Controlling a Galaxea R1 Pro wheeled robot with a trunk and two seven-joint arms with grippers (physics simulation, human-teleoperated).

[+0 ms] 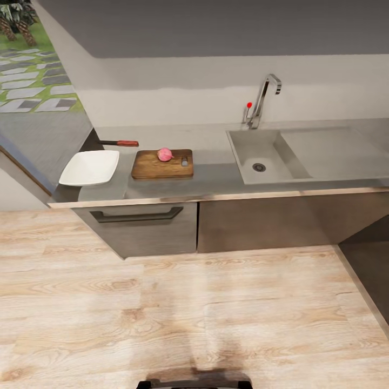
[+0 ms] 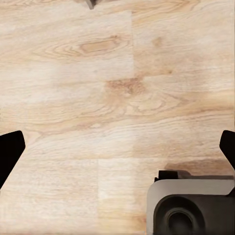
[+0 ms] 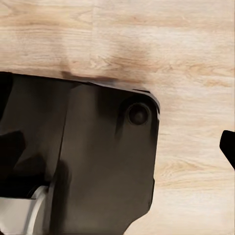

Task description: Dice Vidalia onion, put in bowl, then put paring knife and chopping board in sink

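Left gripper [image 2: 117, 147] spread wide over wood floor [image 2: 98, 73], holding nothing. Right gripper [image 3: 117, 147] above dark robot base [image 3: 98, 161]; state unclear. Farther: counter [image 1: 216, 178]. Onion [image 1: 165, 154] on board [image 1: 156, 168], bowl [image 1: 90, 167] left, knife [image 1: 120, 143] behind, sink [image 1: 259, 154] right.

The counter [image 1: 216, 178] lies open between chopping board [image 1: 162, 165] and sink [image 1: 259, 156]; the tap [image 1: 265, 97] rises behind the sink.

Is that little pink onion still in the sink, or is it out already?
Out. The Vidalia onion sits whole on the chopping board on the countertop; the sink basin holds nothing visible but its drain.
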